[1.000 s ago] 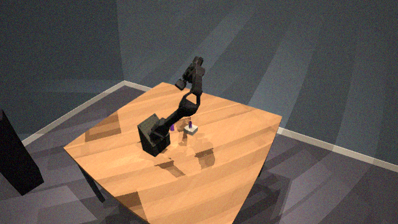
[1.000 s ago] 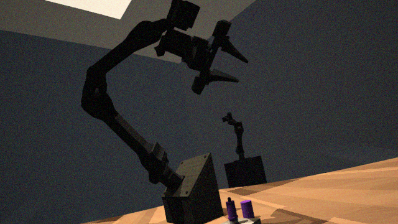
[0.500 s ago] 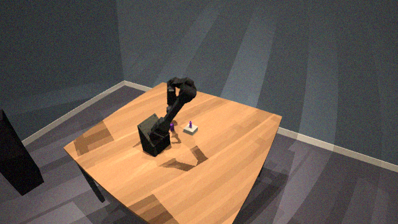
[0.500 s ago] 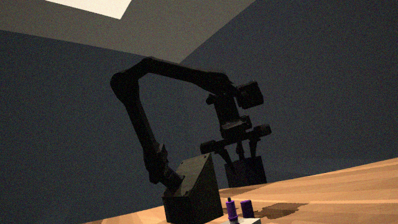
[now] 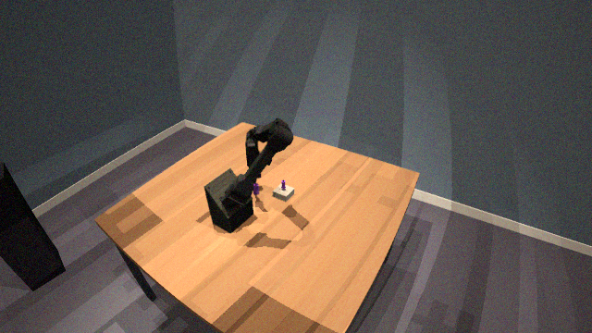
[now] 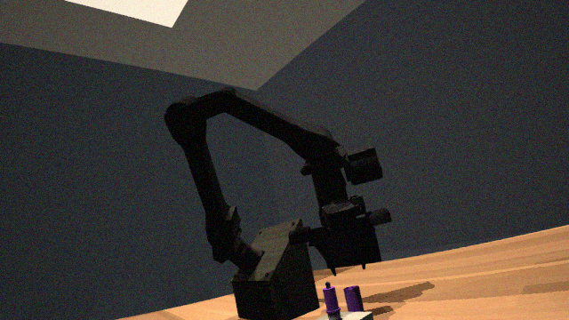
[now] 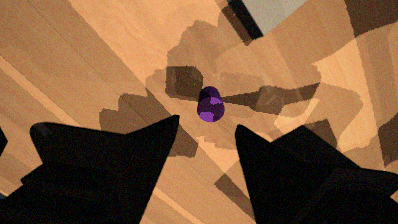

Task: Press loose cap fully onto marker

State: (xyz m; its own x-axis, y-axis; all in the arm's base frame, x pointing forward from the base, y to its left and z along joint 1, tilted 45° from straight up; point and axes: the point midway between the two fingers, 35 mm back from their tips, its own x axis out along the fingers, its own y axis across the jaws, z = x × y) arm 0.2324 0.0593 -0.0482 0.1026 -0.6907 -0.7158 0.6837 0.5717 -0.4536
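The purple cap (image 5: pixel 255 188) (image 6: pixel 353 299) (image 7: pixel 210 104) stands upright and loose on the wooden table (image 5: pixel 324 240), just beside the arm's base (image 5: pixel 228 205). The purple marker (image 5: pixel 283 184) (image 6: pixel 330 300) stands upright in the pale holder block (image 5: pixel 281 196) (image 6: pixel 356 316), a little to the side of the cap. My gripper (image 6: pixel 348 268) (image 7: pixel 207 124) points down and hangs above the cap without touching it. Its fingers stand partly apart with nothing between them. In the wrist view the cap lies just beyond the gap between the fingertips.
The arm's dark base block (image 6: pixel 271 284) stands close beside the cap and the holder. A pale grey corner (image 7: pixel 272 12), probably the holder block, shows at the top of the wrist view. A dark cabinet (image 5: pixel 23 240) stands on the floor at the left, off the table.
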